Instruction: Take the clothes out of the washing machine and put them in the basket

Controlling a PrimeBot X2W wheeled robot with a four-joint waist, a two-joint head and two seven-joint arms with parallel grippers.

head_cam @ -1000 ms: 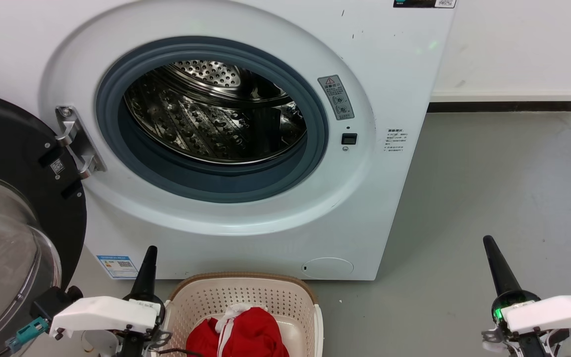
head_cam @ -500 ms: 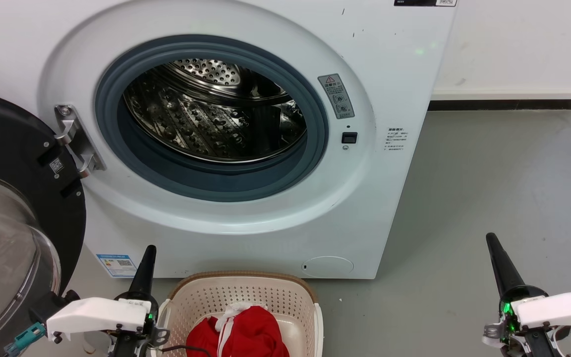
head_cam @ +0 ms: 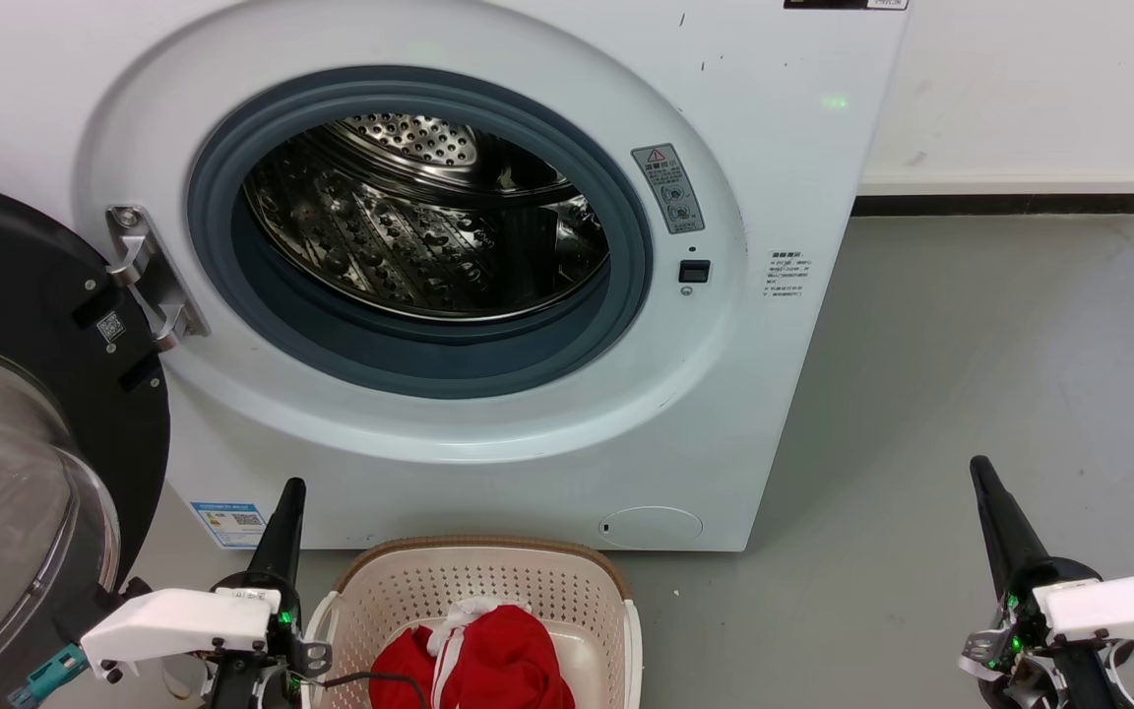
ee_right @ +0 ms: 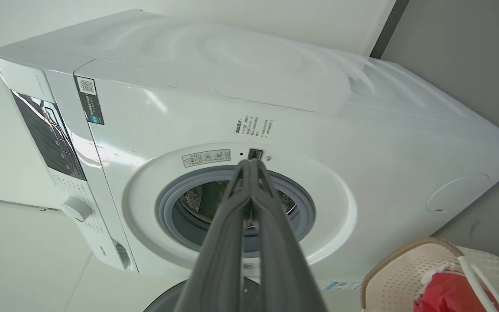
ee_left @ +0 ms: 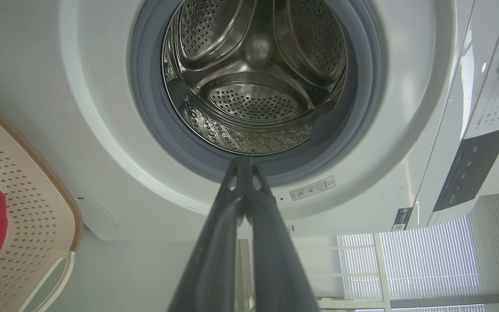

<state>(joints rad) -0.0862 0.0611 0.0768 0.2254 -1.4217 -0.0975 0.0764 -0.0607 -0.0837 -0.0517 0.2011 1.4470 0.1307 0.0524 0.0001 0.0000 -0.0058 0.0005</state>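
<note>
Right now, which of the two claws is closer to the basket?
The left gripper, just beside the basket; the right gripper hangs far off over grey floor.

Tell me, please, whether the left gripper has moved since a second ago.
Yes: the left gripper has edged slightly left, away from the cream-white perforated plastic basket.

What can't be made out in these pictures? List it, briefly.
- Head view: near floor of the drum, behind the grey ring.
- Head view: the basket and red clothes, partly cut off by the bottom edge.
- Head view: stickers on the washer, print too small to read.
- Right wrist view: part of the drum, behind the right tool.
</note>
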